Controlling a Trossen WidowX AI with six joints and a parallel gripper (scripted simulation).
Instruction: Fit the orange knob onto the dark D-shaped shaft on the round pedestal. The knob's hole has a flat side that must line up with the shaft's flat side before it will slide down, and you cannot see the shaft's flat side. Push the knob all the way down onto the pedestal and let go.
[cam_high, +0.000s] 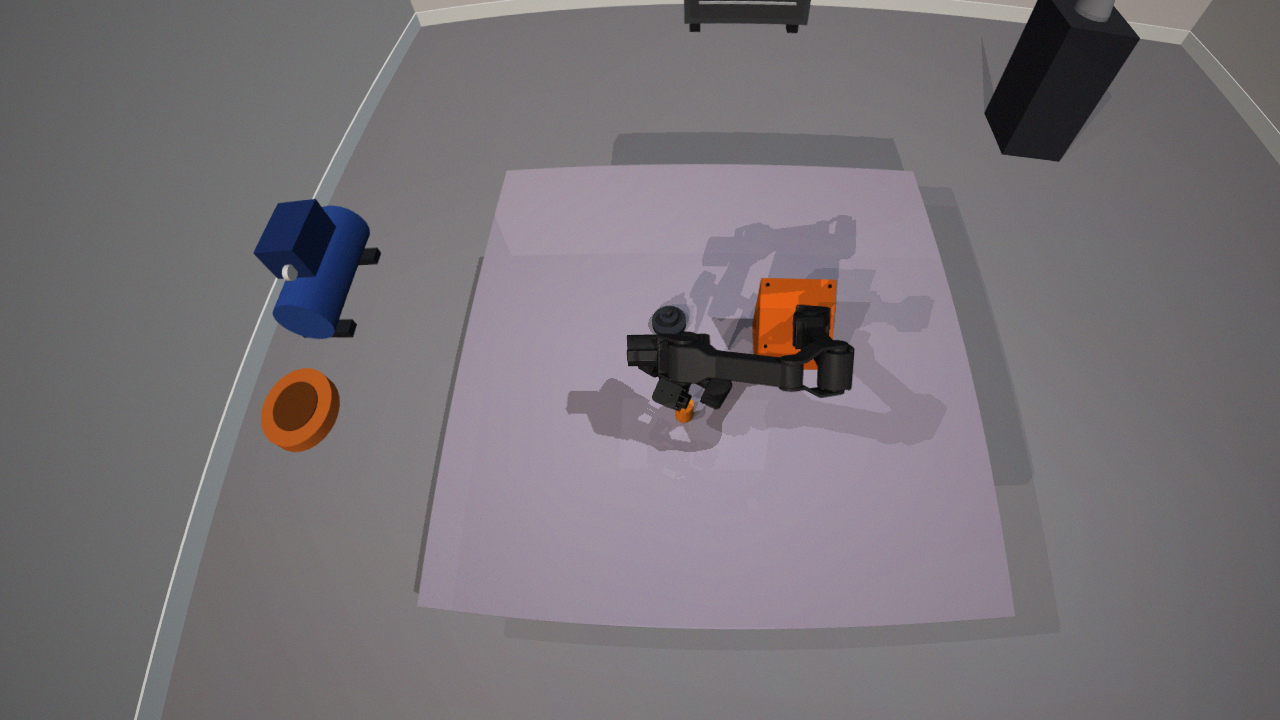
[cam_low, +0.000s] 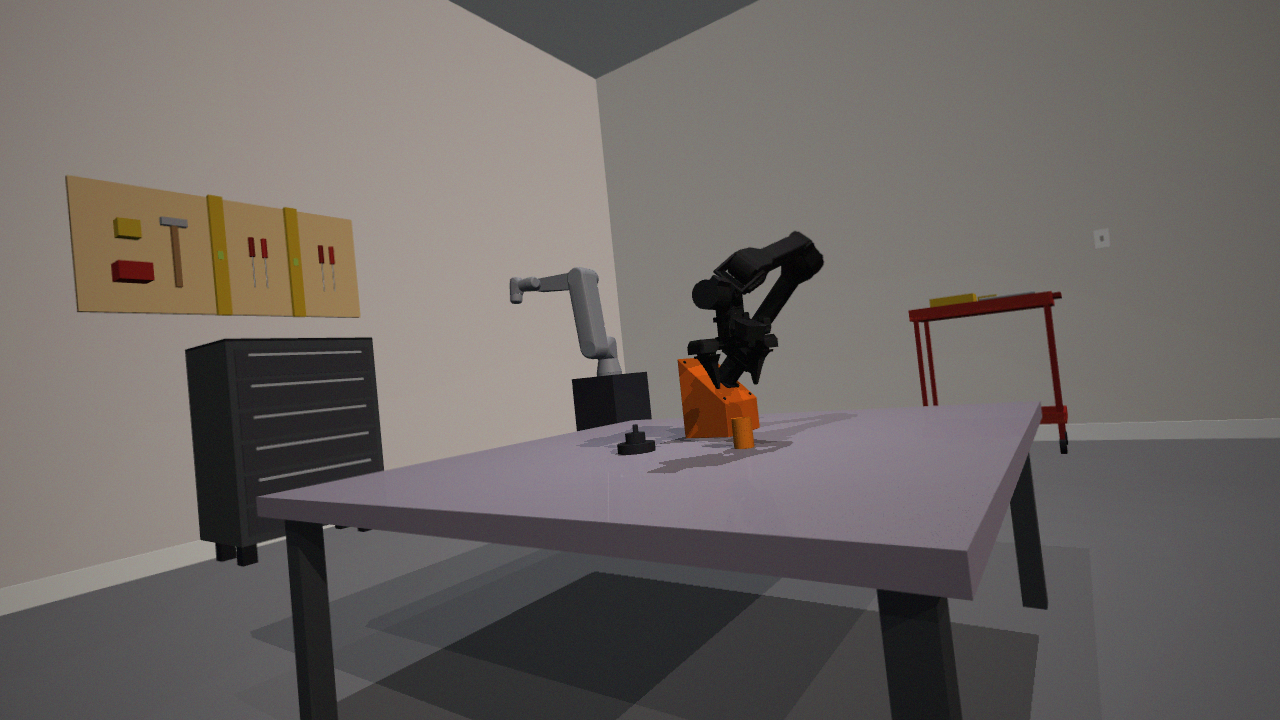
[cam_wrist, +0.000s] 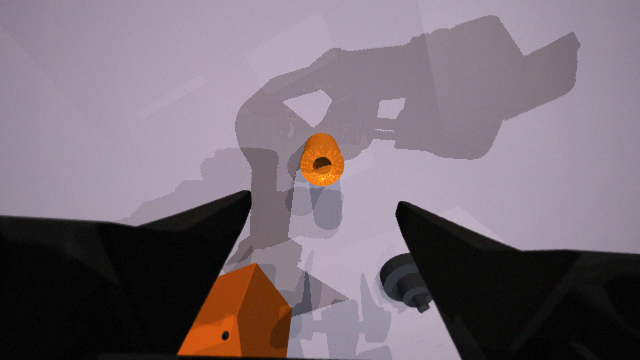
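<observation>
The orange knob (cam_high: 684, 415) (cam_low: 742, 433) (cam_wrist: 320, 145) stands upright on the table, its hole facing up in the wrist view. I cannot tell for certain which side of the hole is flat. My gripper (cam_high: 698, 402) (cam_low: 737, 385) (cam_wrist: 325, 202) is wide open and empty, above the knob's top and tilted; the knob shows beyond the fingertips. The dark round pedestal (cam_high: 668, 320) (cam_low: 636, 446) (cam_wrist: 394, 272) stands apart from the knob, with the thin shaft (cam_low: 635, 428) (cam_wrist: 423, 305) upright on it. The right finger partly hides the pedestal in the wrist view. The shaft's flat side cannot be made out.
The arm's orange base block (cam_high: 775, 313) (cam_low: 702, 404) (cam_wrist: 265, 305) stands behind the knob in the exterior view. The arm links pass close beside the pedestal in the top view. The pale purple table (cam_high: 716, 555) (cam_low: 537, 501) carries the arm's shadows around the knob.
</observation>
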